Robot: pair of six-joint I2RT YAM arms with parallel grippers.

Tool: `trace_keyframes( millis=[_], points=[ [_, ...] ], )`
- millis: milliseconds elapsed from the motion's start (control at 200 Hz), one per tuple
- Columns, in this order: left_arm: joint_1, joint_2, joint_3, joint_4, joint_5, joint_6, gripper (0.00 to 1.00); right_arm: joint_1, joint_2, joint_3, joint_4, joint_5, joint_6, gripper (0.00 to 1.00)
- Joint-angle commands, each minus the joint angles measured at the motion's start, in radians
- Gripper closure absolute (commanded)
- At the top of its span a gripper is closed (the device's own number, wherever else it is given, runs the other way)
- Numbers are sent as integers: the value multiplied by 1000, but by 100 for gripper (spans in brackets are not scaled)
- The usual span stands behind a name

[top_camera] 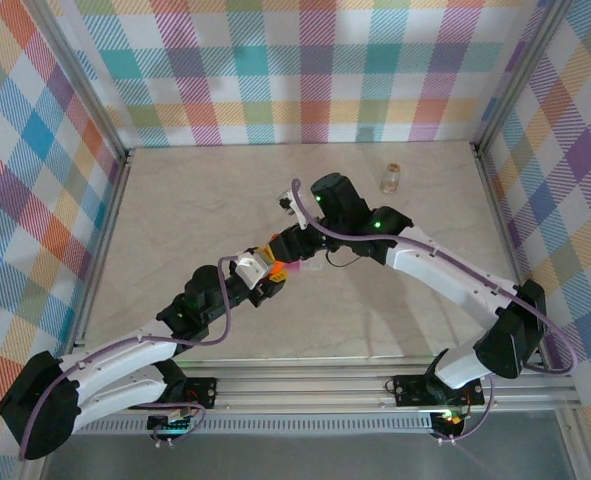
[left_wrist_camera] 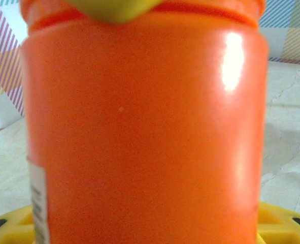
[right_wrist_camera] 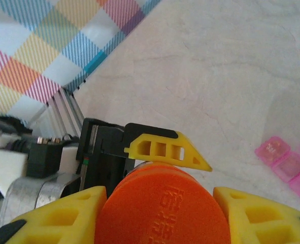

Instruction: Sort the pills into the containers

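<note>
So starting at the left: the left gripper (top_camera: 267, 272) reaches in from 7 o'clock and is clamped around the body of the orange bottle (left_wrist_camera: 139, 132). The bottle is held upright in the air above the middle of the table (top_camera: 195, 200), with a white label low on its side at about 8 o'clock in the left wrist view. One of that gripper's yellow fingers (right_wrist_camera: 165, 150) sits right against the far side of the bottle top. The right gripper (right_wrist_camera: 157, 195) comes in from 4 o'clock and its two yellow fingers straddle the orange cap (right_wrist_camera: 162, 218) from either side, not yet gripping it. Just beside the bottle, at roughly 3 o'clock from overhead, the pink pill box (right_wrist_camera: 289, 168) lies flat on the table. Its long axis runs about 9 to 3 there, clear end toward 3. Way off at 1 o'clock, near the back wall, a small glass vial (top_camera: 391, 178) stands by itself.
</note>
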Motion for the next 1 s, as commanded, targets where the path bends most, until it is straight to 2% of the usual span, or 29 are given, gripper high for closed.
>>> trace_keyframes(
  millis=[0,110,185,280,410,470,600,690,770,880,995],
  points=[
    [6,-56,-2,49,78,8,99,4,-71,-15,-73,-152,-383,55],
    [7,-88,-6,30,190,22,99,1,-124,-65,-144,-255,-707,54],
    [6,-103,3,5,243,23,99,-1,-134,-62,-215,-278,-861,54],
    [7,-126,-7,13,277,14,99,-18,-120,-26,-270,-277,-933,52],
    [7,-158,-18,9,275,18,100,-48,-85,45,-371,-349,-997,47],
    [6,-165,-19,3,275,20,100,-53,-79,57,-382,-354,-1006,40],
    [6,-161,-18,-6,275,23,100,-72,-68,80,-386,-352,-995,36],
    [6,-156,-18,-8,273,24,100,-76,-74,78,-367,-329,-977,24],
    [6,-151,-17,-10,262,26,100,-78,-88,71,-342,-314,-949,18],
    [6,-138,-15,-20,204,31,100,-78,-116,59,-271,-287,-827,14],
    [6,-124,-17,-15,143,30,100,-79,-139,60,-179,-212,-616,13]
  ],
)
